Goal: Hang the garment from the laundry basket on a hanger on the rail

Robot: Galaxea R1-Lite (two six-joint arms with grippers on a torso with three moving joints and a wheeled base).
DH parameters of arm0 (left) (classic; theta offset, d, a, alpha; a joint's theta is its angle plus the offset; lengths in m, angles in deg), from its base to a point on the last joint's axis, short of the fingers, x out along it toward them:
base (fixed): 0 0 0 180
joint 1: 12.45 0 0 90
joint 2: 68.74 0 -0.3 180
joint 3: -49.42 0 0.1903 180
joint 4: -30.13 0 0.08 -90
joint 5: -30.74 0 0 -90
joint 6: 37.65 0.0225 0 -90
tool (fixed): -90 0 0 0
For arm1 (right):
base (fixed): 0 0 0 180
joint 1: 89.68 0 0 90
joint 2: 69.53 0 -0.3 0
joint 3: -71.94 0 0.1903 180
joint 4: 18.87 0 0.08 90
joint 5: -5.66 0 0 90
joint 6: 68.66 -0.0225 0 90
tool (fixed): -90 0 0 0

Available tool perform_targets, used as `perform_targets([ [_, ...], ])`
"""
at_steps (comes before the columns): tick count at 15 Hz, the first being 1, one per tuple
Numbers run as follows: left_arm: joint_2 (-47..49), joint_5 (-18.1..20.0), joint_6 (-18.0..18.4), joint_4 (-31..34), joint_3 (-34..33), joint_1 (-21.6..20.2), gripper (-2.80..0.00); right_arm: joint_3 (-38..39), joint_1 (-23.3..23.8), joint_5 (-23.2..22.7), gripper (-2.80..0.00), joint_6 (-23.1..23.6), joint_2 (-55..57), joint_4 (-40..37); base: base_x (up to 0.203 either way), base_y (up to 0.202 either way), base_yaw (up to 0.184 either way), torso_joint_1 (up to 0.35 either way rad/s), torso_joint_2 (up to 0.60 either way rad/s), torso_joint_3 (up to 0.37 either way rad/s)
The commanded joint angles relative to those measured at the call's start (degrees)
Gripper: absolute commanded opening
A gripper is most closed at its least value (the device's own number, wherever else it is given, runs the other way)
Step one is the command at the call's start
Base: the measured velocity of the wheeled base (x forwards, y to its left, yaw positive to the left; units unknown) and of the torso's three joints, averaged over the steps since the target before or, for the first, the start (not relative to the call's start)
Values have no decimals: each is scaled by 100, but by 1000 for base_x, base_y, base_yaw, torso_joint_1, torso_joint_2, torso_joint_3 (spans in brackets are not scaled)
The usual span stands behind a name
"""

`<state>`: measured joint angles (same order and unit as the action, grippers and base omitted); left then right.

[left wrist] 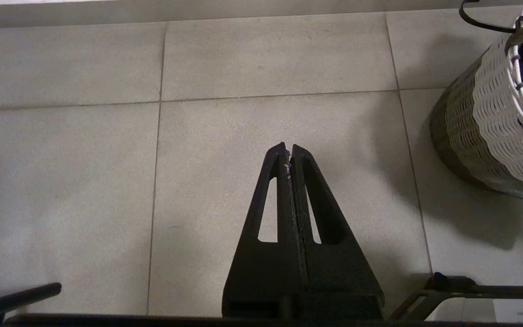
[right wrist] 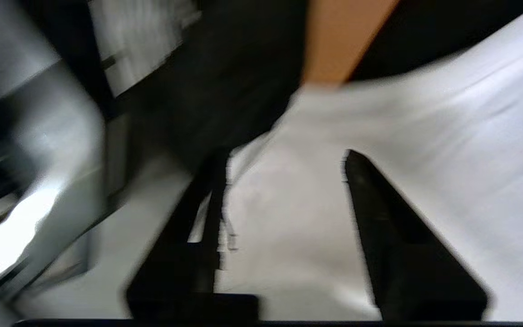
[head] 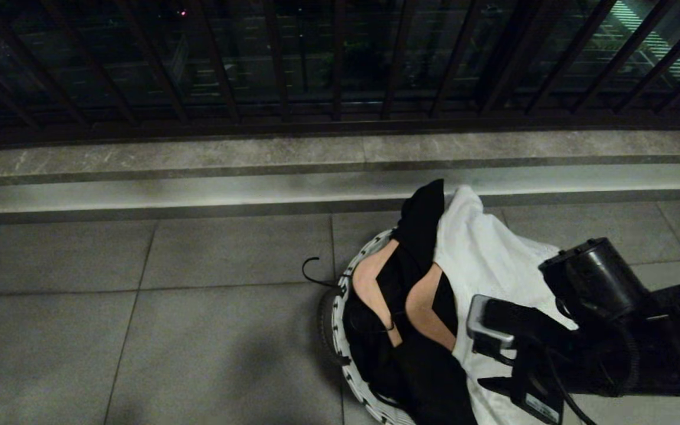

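Hovering w/ jaws spread – right gripper [right wrist: 284, 181] over laundry basket [head: 340, 330]; grey tile floor [head: 139, 330], left gripper [left wrist: 287, 152] closed.

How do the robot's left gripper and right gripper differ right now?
The left gripper is shut, its fingers pressed together; the right gripper has its fingers spread apart. The left gripper hangs over bare floor tiles beside the laundry basket; the right gripper is over the white garment on the basket. Both have black fingers and hold nothing.
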<state>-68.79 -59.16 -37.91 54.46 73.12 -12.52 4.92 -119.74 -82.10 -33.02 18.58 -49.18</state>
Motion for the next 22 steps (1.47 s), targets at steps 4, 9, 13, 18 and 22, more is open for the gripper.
perform_targets([
  [4,5,-1,-1,9,2,7,-280,-59,-166,1017,0,133,1066,1129,0,0,0,0,0,0],
  [9,5,-1,-1,9,2,7,-280,-211,-185,1376,0,168,1554,1602,0,0,0,0,0,0],
  [13,5,-1,-1,9,2,16,-280,-208,-257,1376,0,163,1747,1619,0,0,0,0,0,0],
  [18,5,-1,8,9,2,16,-280,-293,-255,1376,-280,163,1904,1652,0,0,0,0,0,0],
  [22,5,-1,-1,9,2,7,-280,-319,-246,1376,-280,163,2022,1657,0,0,0,0,0,0],
])
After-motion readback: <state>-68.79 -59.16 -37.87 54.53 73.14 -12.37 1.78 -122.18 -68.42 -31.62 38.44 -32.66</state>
